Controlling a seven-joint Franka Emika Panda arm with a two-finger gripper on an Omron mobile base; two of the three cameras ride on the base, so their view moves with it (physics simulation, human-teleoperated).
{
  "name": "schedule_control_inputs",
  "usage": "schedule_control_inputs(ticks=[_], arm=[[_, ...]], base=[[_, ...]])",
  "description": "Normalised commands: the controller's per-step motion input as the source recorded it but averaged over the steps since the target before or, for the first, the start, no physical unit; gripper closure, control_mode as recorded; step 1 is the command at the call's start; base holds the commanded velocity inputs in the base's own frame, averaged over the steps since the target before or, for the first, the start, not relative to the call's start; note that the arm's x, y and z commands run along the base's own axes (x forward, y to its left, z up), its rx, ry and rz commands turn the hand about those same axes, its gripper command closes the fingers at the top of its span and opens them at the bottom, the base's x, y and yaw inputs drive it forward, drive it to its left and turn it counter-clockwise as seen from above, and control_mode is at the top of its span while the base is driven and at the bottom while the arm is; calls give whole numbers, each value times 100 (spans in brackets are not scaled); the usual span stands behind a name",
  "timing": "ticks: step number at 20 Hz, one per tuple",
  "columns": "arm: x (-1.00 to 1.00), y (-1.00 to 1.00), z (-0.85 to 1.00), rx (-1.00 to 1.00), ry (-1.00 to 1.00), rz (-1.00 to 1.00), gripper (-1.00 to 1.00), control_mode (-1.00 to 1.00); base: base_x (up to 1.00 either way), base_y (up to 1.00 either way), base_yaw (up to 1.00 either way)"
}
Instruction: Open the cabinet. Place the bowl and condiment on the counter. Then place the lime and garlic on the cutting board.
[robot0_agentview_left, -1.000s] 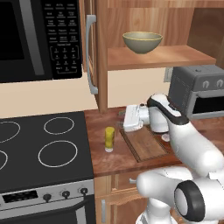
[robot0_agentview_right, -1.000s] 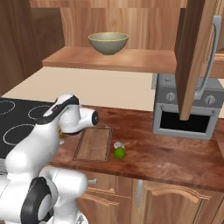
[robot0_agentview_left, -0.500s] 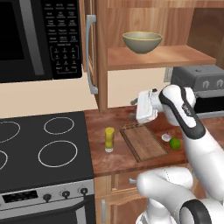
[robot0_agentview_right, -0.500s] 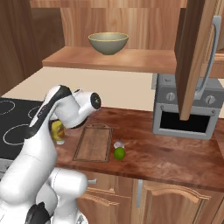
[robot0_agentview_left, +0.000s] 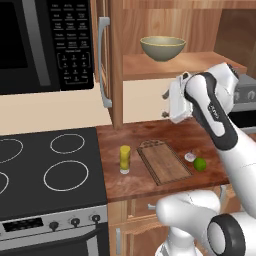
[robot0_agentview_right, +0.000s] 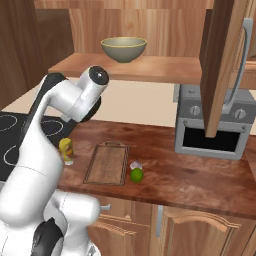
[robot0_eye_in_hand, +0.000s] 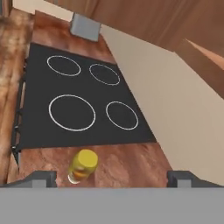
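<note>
1. The jaws (robot0_eye_in_hand: 111, 177) are wide open and hold nothing; in the hand view the two dark finger tips stand far apart at the bottom edge.
2. The white arm (robot0_agentview_left: 212, 110) is raised above the desk (robot0_agentview_left: 150, 135), in front of the open cabinet (robot0_agentview_left: 112, 60).
3. The bowl (robot0_agentview_left: 162, 47) stands on the cabinet shelf (robot0_agentview_right: 150, 67), at 12 o'clock from the cutting board (robot0_agentview_left: 164, 161).
4. The yellow condiment bottle (robot0_agentview_left: 124, 159) stands upright on the desk, at 9 o'clock from the cutting board and near it, between the board and the black stovetop (robot0_agentview_left: 50, 170). In the hand view it is seen from above, near the lower edge.
5. The lime (robot0_agentview_left: 200, 163) lies on the desk at 3 o'clock from the board, just beside its edge.
6. The garlic (robot0_agentview_left: 190, 157) lies close to the lime, on the far side of it; I cannot tell if they touch.
7. The cutting board is bare, with its handle tab toward the wall.
8. A grey toaster oven (robot0_agentview_right: 215, 130) stands on the desk at the right, and a black microwave (robot0_agentview_left: 45, 45) hangs above the stovetop.
</note>
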Motion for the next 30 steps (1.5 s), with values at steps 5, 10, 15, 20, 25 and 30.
schedule_control_inputs(ticks=[5,10,15,20,25,30], arm=[[3,-31,73,-21,-14,0,-100,-100],[8,-10,30,-25,-31,-4,-100,-100],[34,0,38,-30,-35,-4,-100,-100],[72,-1,59,-10,-6,-11,-100,-100],[76,-4,29,0,5,-18,-100,-100],[77,0,0,-5,0,-21,-100,-100]], base=[[0,0,0],[0,0,0],[0,0,0],[0,0,0],[0,0,0],[0,0,0]])
